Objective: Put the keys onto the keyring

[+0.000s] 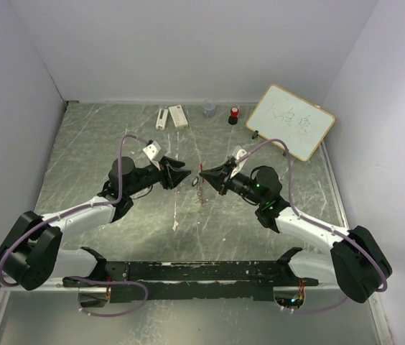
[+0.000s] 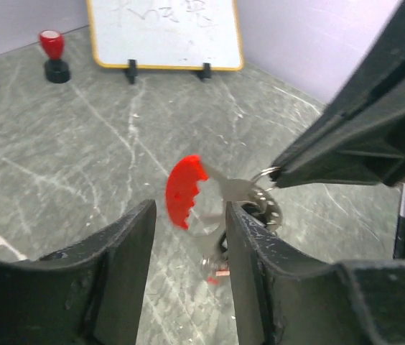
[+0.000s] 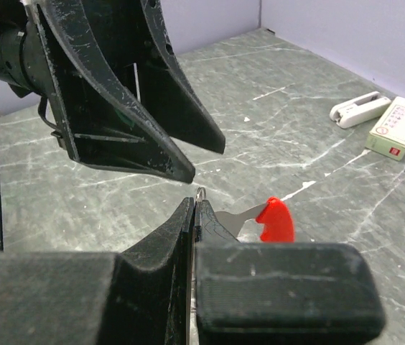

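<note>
The keyring, a curved red plastic piece [image 2: 186, 190] on a silver metal loop [image 2: 263, 198], hangs in the air over the table's middle. My right gripper [image 1: 202, 172] is shut on the thin silver loop, which pokes out past its tips [image 3: 201, 192], and the red piece [image 3: 275, 219] sticks out to the side. My left gripper [image 2: 189, 212] faces it tip to tip with its jaws open and nothing between its fingers [image 2: 134, 237]. A small blurred silver and red bit [image 2: 218, 272] dangles under the loop, perhaps a key. I cannot make out the black key.
A small whiteboard [image 1: 291, 121] leans at the back right. A red-topped black stamp [image 1: 234, 115], a grey cup [image 1: 209, 110], a white box [image 1: 178, 116] and a white clip-like piece [image 1: 161, 118] line the back edge. Purple walls close in three sides.
</note>
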Controlling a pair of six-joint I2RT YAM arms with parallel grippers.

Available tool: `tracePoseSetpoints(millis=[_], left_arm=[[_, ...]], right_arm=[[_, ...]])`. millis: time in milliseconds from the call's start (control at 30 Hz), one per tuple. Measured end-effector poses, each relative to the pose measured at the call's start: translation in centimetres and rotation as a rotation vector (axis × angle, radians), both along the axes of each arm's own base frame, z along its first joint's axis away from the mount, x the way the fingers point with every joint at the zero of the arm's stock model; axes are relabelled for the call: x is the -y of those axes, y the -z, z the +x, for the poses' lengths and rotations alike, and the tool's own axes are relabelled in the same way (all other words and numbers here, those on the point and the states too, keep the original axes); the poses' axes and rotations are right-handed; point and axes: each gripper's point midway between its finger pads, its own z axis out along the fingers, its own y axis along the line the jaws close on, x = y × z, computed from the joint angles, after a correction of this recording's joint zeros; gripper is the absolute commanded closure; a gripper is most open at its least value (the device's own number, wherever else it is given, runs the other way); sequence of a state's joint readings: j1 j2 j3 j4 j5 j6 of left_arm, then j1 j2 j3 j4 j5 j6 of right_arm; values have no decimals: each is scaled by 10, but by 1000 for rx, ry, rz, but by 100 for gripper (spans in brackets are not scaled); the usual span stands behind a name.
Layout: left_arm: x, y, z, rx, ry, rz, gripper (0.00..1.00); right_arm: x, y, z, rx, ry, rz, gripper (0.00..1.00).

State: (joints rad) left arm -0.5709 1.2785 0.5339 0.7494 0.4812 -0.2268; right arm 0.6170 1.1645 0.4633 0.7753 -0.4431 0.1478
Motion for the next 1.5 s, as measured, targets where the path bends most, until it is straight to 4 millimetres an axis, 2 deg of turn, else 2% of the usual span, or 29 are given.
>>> tracePoseSetpoints(millis=[300, 500, 667, 800, 900, 1000, 1067, 1200, 1333, 1500], left_arm=[[-15, -11, 19, -2, -147, -32, 40], [-35, -10, 22, -20, -262, -36, 35], [-71, -24, 26, -26, -437, -70, 33], [-96, -36, 27, -18, -539, -105, 32], [-111, -34, 26, -29, -583, -112, 32], [-118, -27, 25, -49, -603, -102, 33], [-121, -20, 24, -68, -611, -95, 33], [-121, -10, 23, -105, -611, -97, 33], [-117, 4, 24, -145, -597, -89, 35], [-109, 18, 27, -190, -570, -83, 36]], right_arm=[[8, 0, 1, -3, 39, -25, 100], [1, 7, 9, -32, 32, -50, 100], [-17, 9, 26, -54, 6, -47, 100], [-42, -3, 47, -40, -38, 0, 100], [-61, -19, 63, -7, -74, 64, 100], [-73, -24, 75, 9, -91, 109, 100], [-76, -17, 80, -4, -96, 121, 100], [-67, 20, 82, -87, -93, 105, 100], [-46, 62, 66, -189, -70, 72, 100], [-24, 82, 40, -247, -31, 42, 100]])
